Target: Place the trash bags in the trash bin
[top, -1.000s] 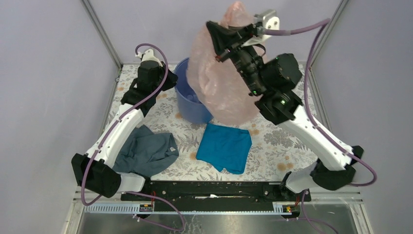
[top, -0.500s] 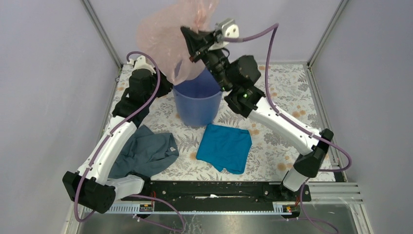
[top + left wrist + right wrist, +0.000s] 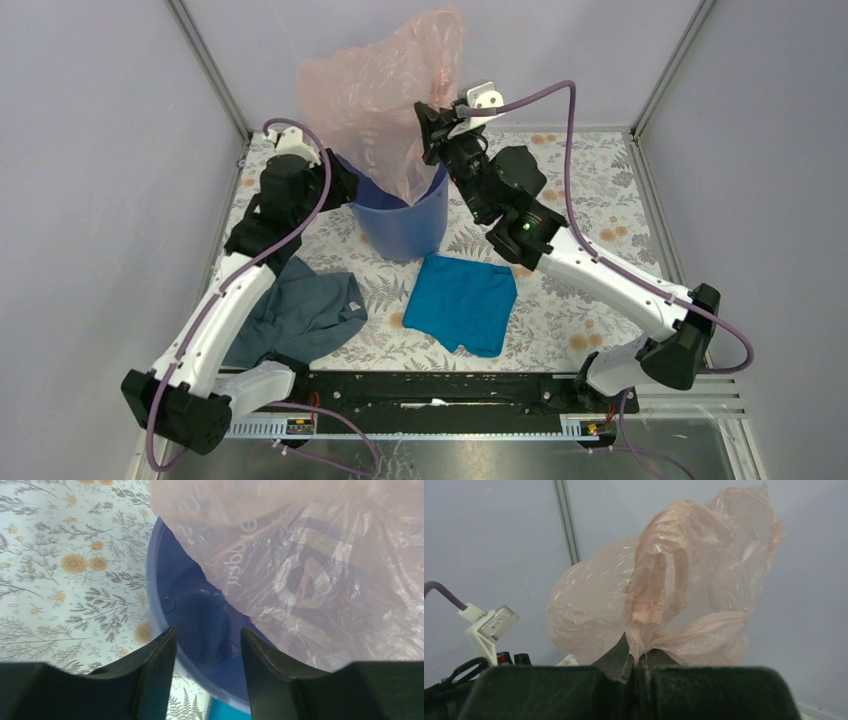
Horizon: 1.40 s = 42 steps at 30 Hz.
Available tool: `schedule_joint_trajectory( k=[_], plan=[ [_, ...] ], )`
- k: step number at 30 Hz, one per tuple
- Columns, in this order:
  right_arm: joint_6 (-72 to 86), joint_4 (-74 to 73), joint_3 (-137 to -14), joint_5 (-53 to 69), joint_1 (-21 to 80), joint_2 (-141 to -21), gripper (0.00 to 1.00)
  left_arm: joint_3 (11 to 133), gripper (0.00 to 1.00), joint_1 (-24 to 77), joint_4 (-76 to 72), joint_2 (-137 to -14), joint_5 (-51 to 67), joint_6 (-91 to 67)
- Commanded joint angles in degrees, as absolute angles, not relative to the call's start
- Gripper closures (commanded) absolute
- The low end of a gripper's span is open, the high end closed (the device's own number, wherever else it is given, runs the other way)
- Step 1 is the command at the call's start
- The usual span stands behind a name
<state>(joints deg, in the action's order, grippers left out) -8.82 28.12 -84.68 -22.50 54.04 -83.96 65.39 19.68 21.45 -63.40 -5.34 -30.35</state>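
The trash bin (image 3: pixel 405 222), a round blue bucket, stands upright at the back middle of the table. A translucent pink trash bag (image 3: pixel 378 95) hangs over it, its lower tip dipping inside the bin's mouth. My right gripper (image 3: pixel 430 122) is above the bin's right rim, shut on a bunched fold of the bag (image 3: pixel 684 580); the right gripper (image 3: pixel 636 662) has plastic pinched between its fingers. My left gripper (image 3: pixel 338 185) is at the bin's left rim. In the left wrist view the left gripper (image 3: pixel 207 650) is open, with the bin's wall (image 3: pixel 195 615) between its apart fingers and the bag (image 3: pixel 310 555) above.
A teal cloth (image 3: pixel 462 300) lies flat in front of the bin. A crumpled grey cloth (image 3: pixel 300 312) lies at the near left beside the left arm. A floral sheet (image 3: pixel 590 190) covers the table, with grey walls and metal frame posts (image 3: pixel 210 70) around it.
The right arm swung the bag from the right over to the bin and lowered its tip inside. The left gripper's jaws spread apart at the bin's rim.
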Motion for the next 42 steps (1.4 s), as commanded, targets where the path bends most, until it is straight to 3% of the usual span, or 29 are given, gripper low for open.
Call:
schedule_joint_trajectory(
  k=[1, 5, 11, 16, 28, 42],
  plan=[
    [-5.01, 23.25, -85.21, -20.72, 54.05, -79.66, 1.00, 66.51, 0.41, 19.69, 28.05, -57.54, -9.41, -21.92],
    [-1.88, 22.74, -82.74, -19.79, 54.04, -77.19, 1.00, 69.39, 0.26, 19.65, 32.37, -53.19, -13.64, -17.33],
    [1.62, 23.27, -79.16, -17.69, 53.99, -74.35, 1.00, 76.59, 0.17, 19.60, 34.52, -51.54, -15.77, -17.33],
    [2.30, 21.80, -78.09, -19.79, 54.05, -74.23, 0.99, 83.05, 0.14, 19.59, 29.32, -55.30, -7.48, -20.62],
    [9.30, 20.34, -76.85, -14.49, 54.05, -73.65, 1.00, 90.19, 0.21, 21.00, 10.35, -79.07, 16.19, -26.42],
    [7.42, 17.58, -81.45, -17.39, 53.78, -79.09, 1.00, 77.85, 0.33, 23.40, 15.07, -81.99, 9.99, -27.48]
  ],
)
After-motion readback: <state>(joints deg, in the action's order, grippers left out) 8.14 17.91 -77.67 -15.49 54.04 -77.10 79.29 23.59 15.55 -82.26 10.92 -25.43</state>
